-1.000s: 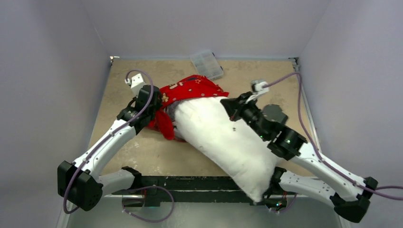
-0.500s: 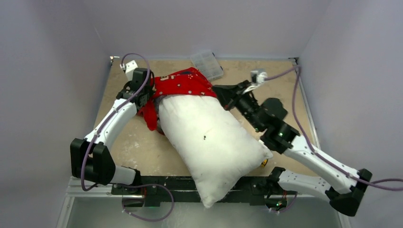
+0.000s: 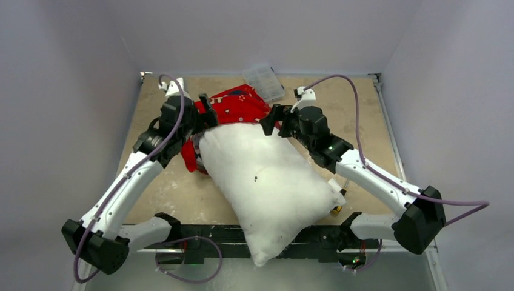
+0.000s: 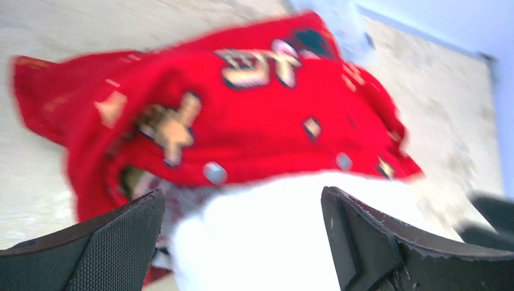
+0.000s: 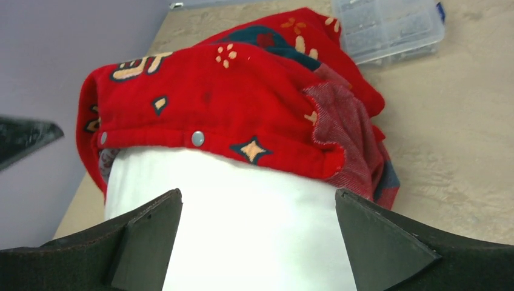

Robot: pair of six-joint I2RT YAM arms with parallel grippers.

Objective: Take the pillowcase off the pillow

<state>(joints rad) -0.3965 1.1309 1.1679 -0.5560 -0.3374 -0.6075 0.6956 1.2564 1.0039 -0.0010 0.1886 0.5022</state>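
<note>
Pillow: The pillow (image 3: 267, 182) lay slantwise on your table (image 3: 176, 194). Its far end pointed to about 11 o'clock. Its near end pointed to 6 o'clock and reached past the table's near edge.

Pillowcase: The pillowcase (image 3: 239, 104) was bunched over the pillow's far end only, like a cap, and the rest of the pillow was bare. A fold of it drooped down the pillow's 9 o'clock side onto the table. Round metal studs (image 5: 197, 138) showed along its hem where it crossed the white fabric.

Left gripper: Your left gripper (image 4: 242, 193) sat at the pillow's 10 o'clock corner with its jaws spread wide and nothing pinched. Its wrist view (blurred) showed the hem and the pillow's end in the gap. You could not tell from it whether either jaw touched the fabric.

Right gripper: Your right gripper (image 5: 259, 193) sat at the pillow's 1 o'clock corner, jaws likewise wide apart and empty. The pillow's capped end filled the space between them.

Box: A clear plastic box (image 3: 263, 82) lay at 1 to 2 o'clock from the pillowcase, near the far wall. Whether the red fabric touched it could not be told.
</note>
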